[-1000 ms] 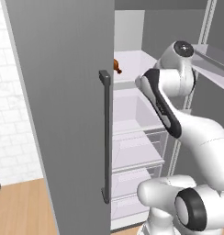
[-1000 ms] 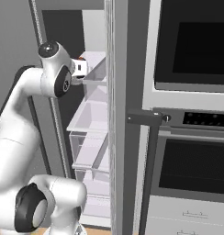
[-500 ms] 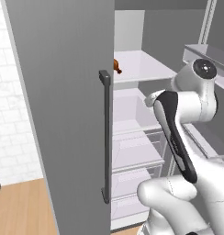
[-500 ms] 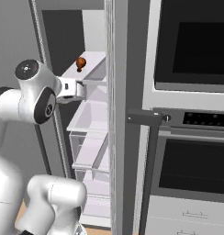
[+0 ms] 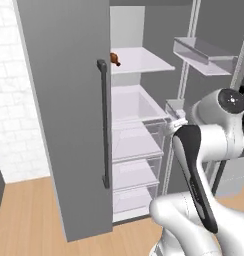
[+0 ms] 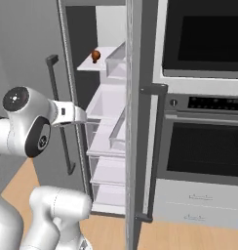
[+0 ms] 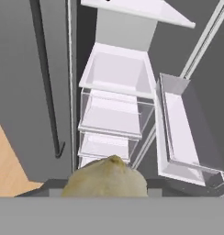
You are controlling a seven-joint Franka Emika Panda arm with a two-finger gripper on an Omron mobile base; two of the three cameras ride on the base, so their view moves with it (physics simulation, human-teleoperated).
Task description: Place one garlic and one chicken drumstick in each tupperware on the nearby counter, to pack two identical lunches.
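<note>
Before the open fridge (image 5: pixel 139 120), jaws apparently grip a garlic (image 7: pixel 106 177); next, carry it to a tupperware; drumstick (image 5: pixel 115 59) waits shelved.

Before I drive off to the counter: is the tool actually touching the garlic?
Cannot tell. The hand view shows the garlic right at the tool, but the fingers are hidden behind it. In the base views the tool is too small to show any contact.

Glossy white rounded arm (image 5: pixel 214 145), black joint bands, round dark caps, perhaps grey-centred

Garlic (image 7: pixel 107 176) in pincer; drumstick (image 5: pixel 115 59) on fridge shelf
</note>
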